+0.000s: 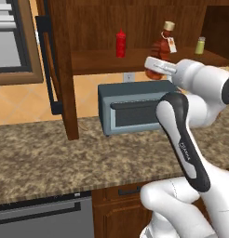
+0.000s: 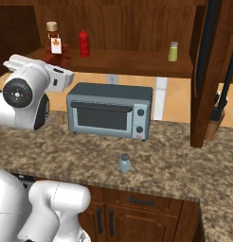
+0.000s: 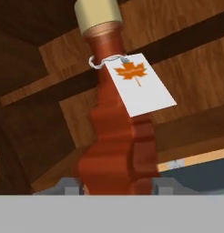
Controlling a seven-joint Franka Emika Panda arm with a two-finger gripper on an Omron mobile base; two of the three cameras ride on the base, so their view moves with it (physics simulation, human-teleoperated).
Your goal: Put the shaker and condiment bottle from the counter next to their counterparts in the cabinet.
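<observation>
Speckled brown granite counter [image 2: 184,170] is seen bearing the small blue-grey shaker [image 2: 124,163] before a grey toaster oven [image 2: 110,110]. Above, the squat red-brown condiment bottle [image 1: 162,51] is held clamped at its base by the gripper [image 3: 117,185], at the dark wooden cabinet [image 1: 102,59] shelf, near the slim red squeeze bottle [image 1: 120,43].

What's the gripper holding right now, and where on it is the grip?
The gripper holds the condiment bottle by its wide lower body, a finger on each side, at the cabinet shelf.
</observation>
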